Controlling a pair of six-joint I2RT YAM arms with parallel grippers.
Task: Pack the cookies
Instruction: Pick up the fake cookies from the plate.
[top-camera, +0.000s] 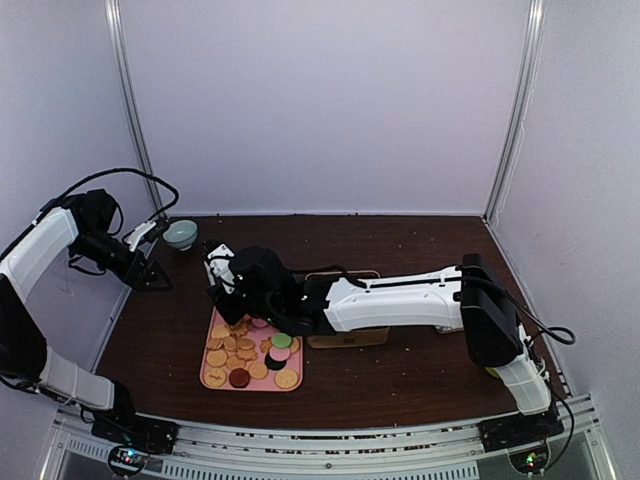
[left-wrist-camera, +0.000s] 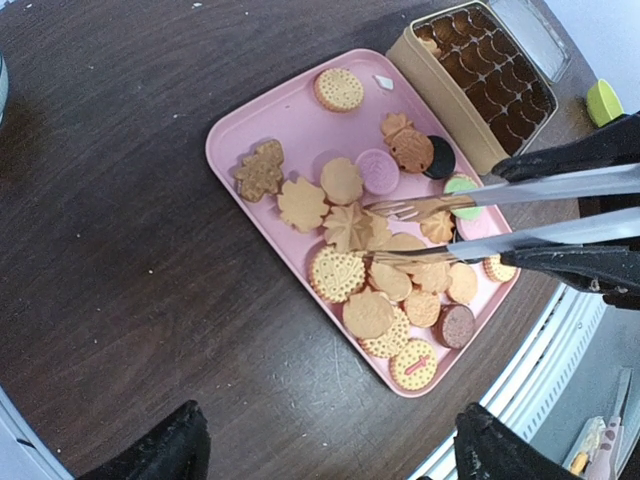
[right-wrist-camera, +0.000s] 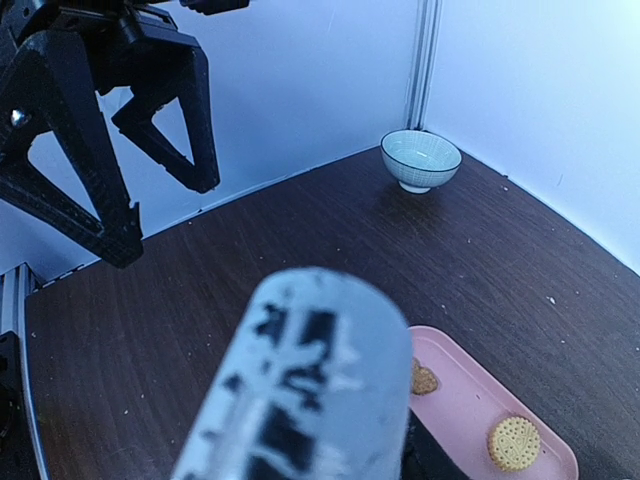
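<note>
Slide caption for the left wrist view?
Metal tongs reach over cookies on a pink tray beside a compartmented tan box.

Cookies (left-wrist-camera: 340, 181) on tray (left-wrist-camera: 285, 120), near tabletop (top-camera: 430, 250) front, tongs (left-wrist-camera: 560, 187) above. Box (left-wrist-camera: 446, 96) just right of tray. Bowl (top-camera: 180, 234) behind, far left.

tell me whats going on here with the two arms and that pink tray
The right gripper is clamped on a pair of metal tongs. The tong tips are in the air above the small, mostly round tan cookies piled on the pink rectangular tray. No cookie looks lifted yet. A tan box with dark slots sits right beside the tray, and all but one of its slots look unfilled. The left gripper hangs open off to the side, holding nothing.
</note>
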